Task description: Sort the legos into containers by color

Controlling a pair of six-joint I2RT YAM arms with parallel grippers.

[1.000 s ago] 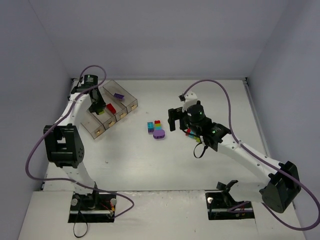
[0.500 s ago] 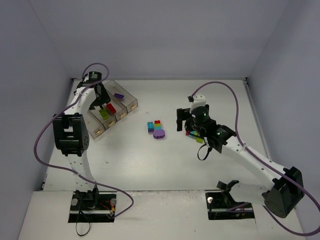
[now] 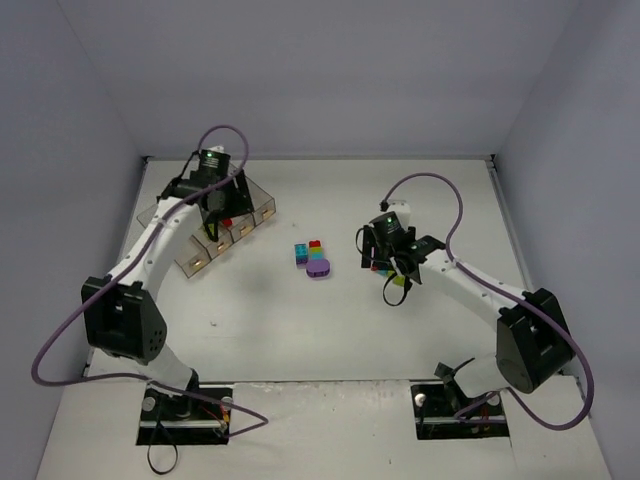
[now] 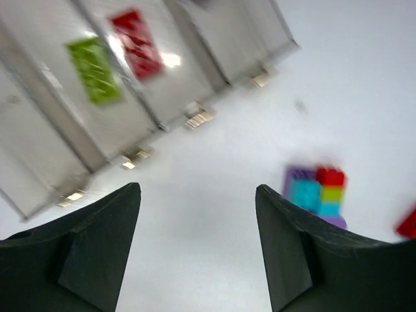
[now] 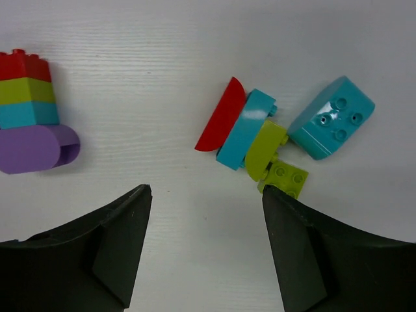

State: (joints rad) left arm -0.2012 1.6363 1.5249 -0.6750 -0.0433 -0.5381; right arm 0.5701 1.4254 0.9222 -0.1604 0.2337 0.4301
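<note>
The right gripper [image 5: 207, 192] is being held spread and empty, pointed down at a slant toward the table [image 5: 162, 39], with a joined cluster [image 5: 244, 130] of red, cyan and lime legos being kept just ahead of its fingertips and a cyan brick [image 5: 331, 117] lying against that cluster. The wide stance is judged to be readiness for a pick, with no brick being pinched yet. A stacked column [image 5: 26, 110] of red, lime, cyan and purple pieces is being left well to the side, near the table's middle.

Behind the gripper, the right arm [image 3: 470, 285] is being stretched forward and inward from its base, the wrist bent down over the cluster.

The left gripper [image 4: 196, 192] is likewise being held apart with nothing between its fingers, above the near ends of the containers [image 4: 172, 91]. A green brick [image 4: 94, 70] and a red brick [image 4: 136, 42] are being kept in neighbouring bins, one colour to each. The left arm [image 3: 160, 235] is being reached far forward along the table's left side, the wrist angled back toward the centre pile. Most bricks are judged unsorted.
</note>
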